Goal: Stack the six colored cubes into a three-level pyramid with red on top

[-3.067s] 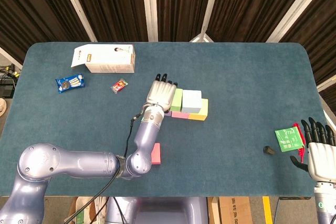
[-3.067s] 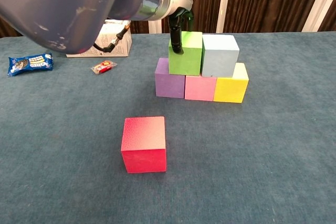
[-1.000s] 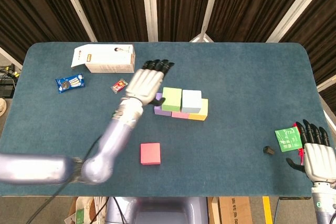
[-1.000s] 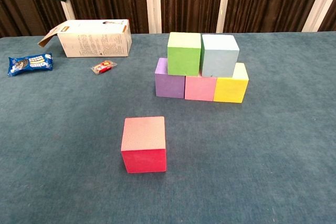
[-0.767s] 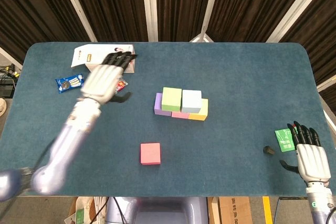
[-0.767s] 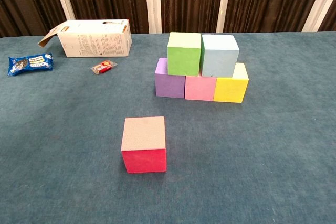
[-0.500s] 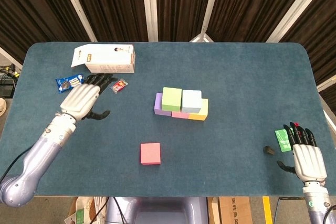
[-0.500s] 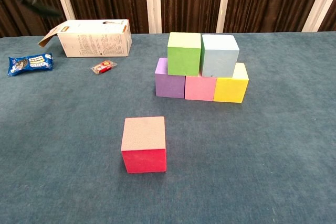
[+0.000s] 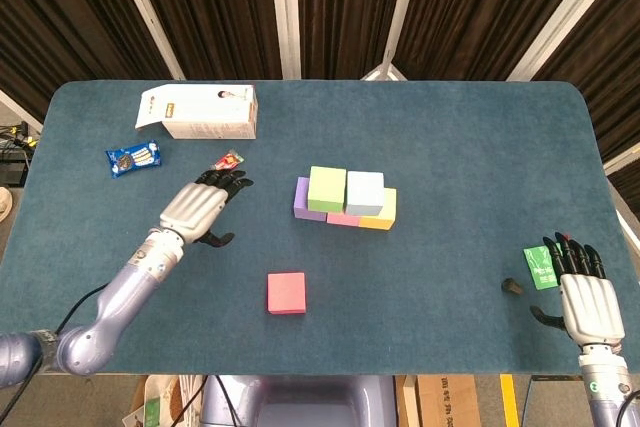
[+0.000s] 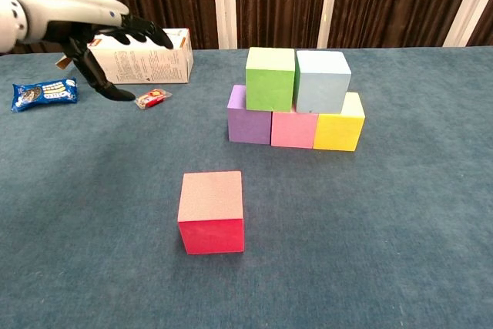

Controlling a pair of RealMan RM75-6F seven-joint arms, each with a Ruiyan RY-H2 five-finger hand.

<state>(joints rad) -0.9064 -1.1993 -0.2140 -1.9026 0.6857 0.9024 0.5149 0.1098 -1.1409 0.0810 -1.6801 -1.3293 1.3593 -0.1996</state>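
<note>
Since a moment ago the left hand (image 9: 199, 209) has swung back toward the left side of the tabletop (image 9: 450, 147), fingers spread and empty, hovering left of the stack. Alone near the front edge sits the red cube (image 9: 287, 292). Behind it, green cube (image 9: 327, 187) and light blue cube (image 9: 364, 188) rest on purple cube (image 10: 248, 123), pink cube (image 10: 293, 129) and yellow cube (image 10: 340, 130). Far right, the right hand (image 9: 585, 299) is empty with fingers apart.

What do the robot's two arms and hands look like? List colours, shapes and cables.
Left arm: glossy silver-lavender, rounded segments, thin black cable along the forearm. Left hand: light grey back, black fingers. Right hand: same grey back, black fingers, on a grey cylindrical wrist with a green mark.
</note>
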